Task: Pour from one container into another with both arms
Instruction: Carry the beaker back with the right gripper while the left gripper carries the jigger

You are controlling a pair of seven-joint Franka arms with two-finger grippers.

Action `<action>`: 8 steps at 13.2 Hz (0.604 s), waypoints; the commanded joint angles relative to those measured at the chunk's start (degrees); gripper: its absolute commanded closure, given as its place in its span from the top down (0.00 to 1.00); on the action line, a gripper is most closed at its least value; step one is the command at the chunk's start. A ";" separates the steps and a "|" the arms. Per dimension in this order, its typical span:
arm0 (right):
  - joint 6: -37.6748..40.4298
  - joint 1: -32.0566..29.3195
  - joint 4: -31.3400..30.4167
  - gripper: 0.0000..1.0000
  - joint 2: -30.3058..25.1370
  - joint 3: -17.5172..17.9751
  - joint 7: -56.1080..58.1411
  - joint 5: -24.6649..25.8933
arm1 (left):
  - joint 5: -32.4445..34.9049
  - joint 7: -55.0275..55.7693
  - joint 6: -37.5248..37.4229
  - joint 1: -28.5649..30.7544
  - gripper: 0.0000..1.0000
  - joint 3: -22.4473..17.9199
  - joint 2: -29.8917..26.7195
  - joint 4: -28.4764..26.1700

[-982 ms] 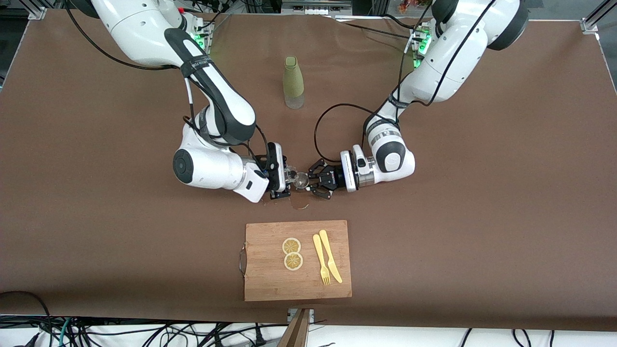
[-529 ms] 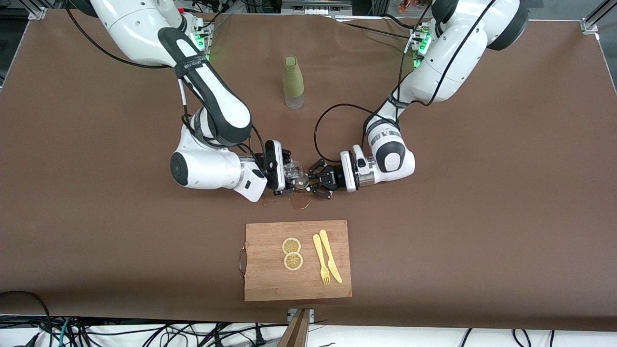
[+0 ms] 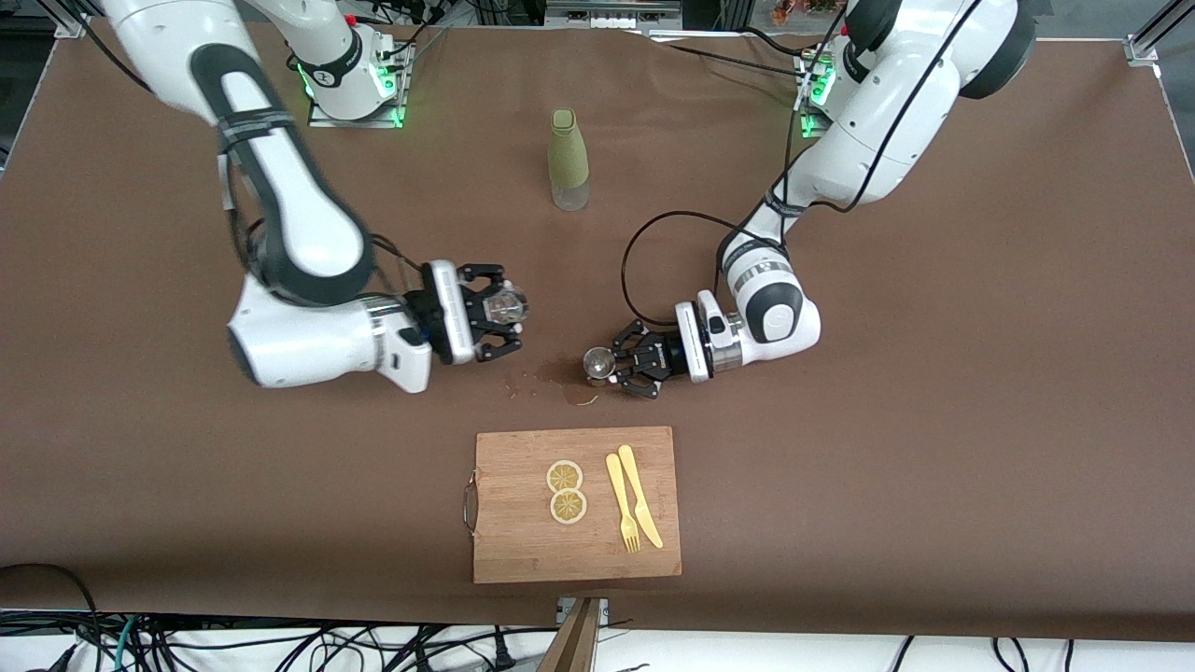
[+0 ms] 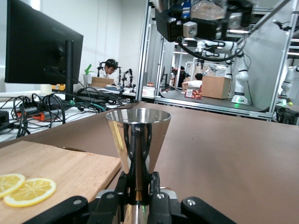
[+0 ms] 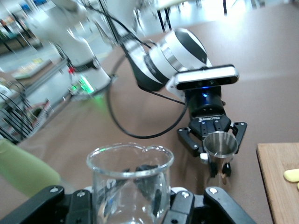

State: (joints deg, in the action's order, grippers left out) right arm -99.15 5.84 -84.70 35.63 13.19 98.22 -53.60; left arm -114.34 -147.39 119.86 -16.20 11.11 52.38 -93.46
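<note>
Over the brown worktop (image 3: 934, 373), the right gripper (image 3: 499, 322) pinches a clear glass beaker (image 3: 509, 306) (spouted, upright) between its jaws, well apart from the left gripper (image 3: 616, 366), jaws clamping a shiny conical steel jigger (image 3: 597, 364).

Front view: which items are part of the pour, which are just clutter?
In use:
- glass beaker, held in the right end effector
- metal jigger, held upright in the left end effector

Lying about:
- green bottle
- cutting board with lemon slices, fork and knife
</note>
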 commanded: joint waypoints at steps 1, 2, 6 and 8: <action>8.15 -5.91 -2.05 0.04 -1.08 0.52 5.91 -3.18 | 6.20 -2.99 -4.35 4.58 0.00 0.23 -2.80 -3.73; 11.23 -7.41 -2.13 0.04 -1.00 0.43 7.84 -3.18 | 8.93 -2.99 -6.63 6.08 0.00 -0.47 -3.68 -4.88; 21.61 -16.27 -2.31 0.05 3.12 0.17 17.08 -2.30 | 17.46 -2.73 -21.82 7.85 0.00 -9.85 -4.65 -7.60; 23.03 -21.37 -2.14 0.05 6.90 0.17 17.53 -2.30 | 23.51 -2.56 -28.42 9.25 0.00 -15.12 -4.65 -7.70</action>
State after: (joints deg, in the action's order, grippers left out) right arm -78.48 -10.70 -87.13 39.15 12.39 113.88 -55.14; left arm -95.17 -148.48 96.10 -8.14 -0.71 50.08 -98.46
